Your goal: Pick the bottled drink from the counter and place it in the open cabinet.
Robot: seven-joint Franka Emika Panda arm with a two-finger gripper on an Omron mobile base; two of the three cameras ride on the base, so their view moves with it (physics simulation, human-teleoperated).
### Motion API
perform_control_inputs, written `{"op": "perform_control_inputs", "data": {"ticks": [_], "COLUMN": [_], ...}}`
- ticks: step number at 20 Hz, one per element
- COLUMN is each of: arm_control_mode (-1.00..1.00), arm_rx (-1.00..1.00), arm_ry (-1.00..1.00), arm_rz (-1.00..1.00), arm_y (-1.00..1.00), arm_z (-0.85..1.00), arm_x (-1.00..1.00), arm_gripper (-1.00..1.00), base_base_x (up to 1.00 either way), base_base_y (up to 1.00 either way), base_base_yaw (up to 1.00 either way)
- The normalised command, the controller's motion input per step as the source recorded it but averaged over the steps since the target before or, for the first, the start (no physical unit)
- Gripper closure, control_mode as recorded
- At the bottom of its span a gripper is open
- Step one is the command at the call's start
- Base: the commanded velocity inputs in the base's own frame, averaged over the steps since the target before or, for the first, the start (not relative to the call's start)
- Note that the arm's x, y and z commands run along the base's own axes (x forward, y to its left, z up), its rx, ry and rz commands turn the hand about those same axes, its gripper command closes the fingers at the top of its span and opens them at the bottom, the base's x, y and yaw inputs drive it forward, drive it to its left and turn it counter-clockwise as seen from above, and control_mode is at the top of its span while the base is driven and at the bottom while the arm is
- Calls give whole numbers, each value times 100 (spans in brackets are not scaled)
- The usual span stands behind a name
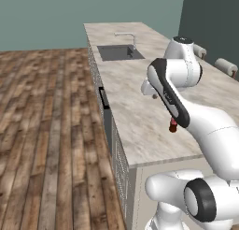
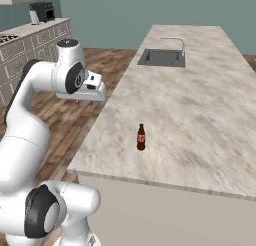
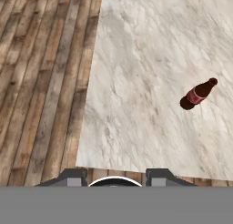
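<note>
bottled drink: upright, mostly behind arm | counter: sink at far end

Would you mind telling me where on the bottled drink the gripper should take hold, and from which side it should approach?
Probably the wider body of the bottled drink, around the red label. It stands upright and alone on the counter, near the front edge, so a level approach from that open edge, fingers either side, looks simplest. The narrow neck offers less surface. The gripper hangs out over the floor, already open.

bare counter all around bottle
</note>
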Motion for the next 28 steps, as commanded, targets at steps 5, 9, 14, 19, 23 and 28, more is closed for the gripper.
{"op": "perform_control_inputs", "data": {"ticks": [5, 9, 14, 19, 23, 28], "arm_control_mode": [-100, -100, -100, -100, -100, -100], "arm_rx": [0, 0, 2, 0, 4, 6], "arm_ry": [0, 0, 0, 0, -1, 0], "arm_rz": [2, 8, 11, 7, 7, 15], "arm_y": [-1, -11, -25, -21, -33, -18], "arm_z": [0, -1, 0, -1, 0, -7], "arm_x": [-16, -14, -12, -1, -2, -21], "arm_gripper": [-100, -100, -100, -100, -100, -100], "base_base_x": [0, 0, 0, 0, 0, 0], "base_base_y": [0, 0, 0, 0, 0, 0], "base_base_yaw": [0, 0, 0, 0, 0, 0]}}
